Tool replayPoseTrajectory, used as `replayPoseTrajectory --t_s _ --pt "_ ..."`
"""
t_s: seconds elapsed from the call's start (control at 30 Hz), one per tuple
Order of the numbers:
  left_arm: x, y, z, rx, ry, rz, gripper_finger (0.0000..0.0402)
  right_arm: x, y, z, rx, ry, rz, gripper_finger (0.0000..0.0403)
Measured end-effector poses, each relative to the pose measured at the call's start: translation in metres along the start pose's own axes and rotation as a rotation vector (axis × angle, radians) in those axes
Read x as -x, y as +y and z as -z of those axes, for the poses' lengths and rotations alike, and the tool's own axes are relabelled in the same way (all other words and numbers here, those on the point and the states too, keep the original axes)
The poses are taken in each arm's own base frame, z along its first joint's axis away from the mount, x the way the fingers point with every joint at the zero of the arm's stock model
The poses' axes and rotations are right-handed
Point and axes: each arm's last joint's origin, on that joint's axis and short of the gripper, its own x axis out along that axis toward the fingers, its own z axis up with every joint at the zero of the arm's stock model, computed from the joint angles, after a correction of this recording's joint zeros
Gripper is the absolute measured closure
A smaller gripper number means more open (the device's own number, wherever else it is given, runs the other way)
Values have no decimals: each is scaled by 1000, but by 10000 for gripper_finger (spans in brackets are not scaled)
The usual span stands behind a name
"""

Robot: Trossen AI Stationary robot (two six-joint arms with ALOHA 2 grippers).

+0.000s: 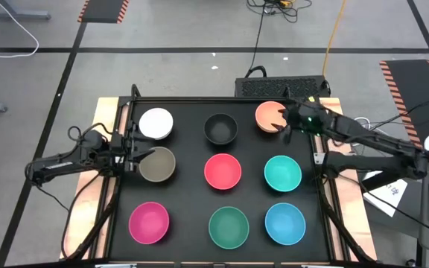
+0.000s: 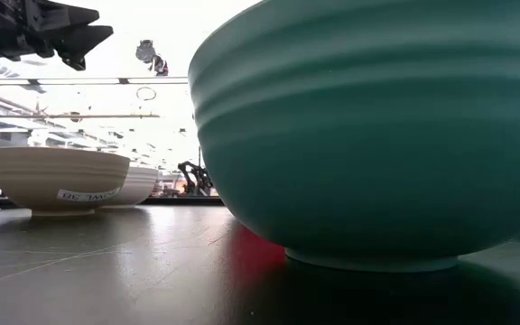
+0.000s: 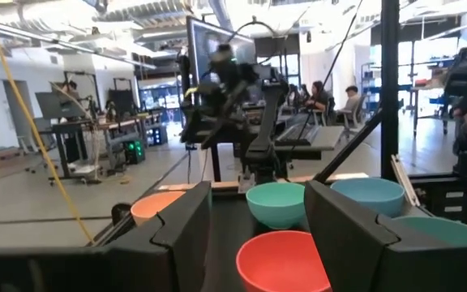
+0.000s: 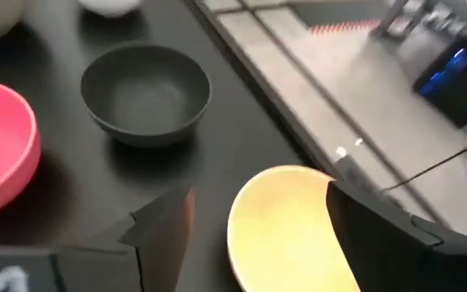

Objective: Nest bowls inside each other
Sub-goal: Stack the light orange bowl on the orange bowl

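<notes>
Nine bowls stand upright in three rows on a black mat. In the high view they are white, black, peach, olive-tan, red, teal, magenta, green and blue. My left gripper is open just left of the olive-tan bowl, and the low view shows it raised above that bowl. My right gripper hangs open over the peach bowl. Its fingers stand on either side of the bowl, apart from it as far as I can see.
The mat sits on a wooden table inside a dark frame. Through my open left fingers I see the red bowl, with the teal and blue bowls beyond. The black bowl stands close to the peach one.
</notes>
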Motion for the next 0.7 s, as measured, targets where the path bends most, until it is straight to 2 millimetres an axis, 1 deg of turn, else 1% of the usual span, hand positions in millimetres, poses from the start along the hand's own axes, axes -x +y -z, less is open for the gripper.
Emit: replayPoseTrajectory --t_s 0.13,0.27,0.43,0.53,0.63,0.7 --pt "0 0 0 4 -1 15 201 -13 -17 6 -45 61 -19 121" --pt "0 -1 0 4 -1 21 201 -16 -39 11 -110 82 28 121" --pt "0 -1 0 3 -1 22 201 -19 -55 21 -175 131 -87 121" --pt "0 -1 0 2 -3 21 201 -23 -62 26 -184 243 -125 121" --pt "0 -1 0 0 -2 21 201 -29 -67 24 -194 279 -226 121" --pt "0 -1 0 0 -1 21 201 -34 -69 20 -185 288 -253 121"
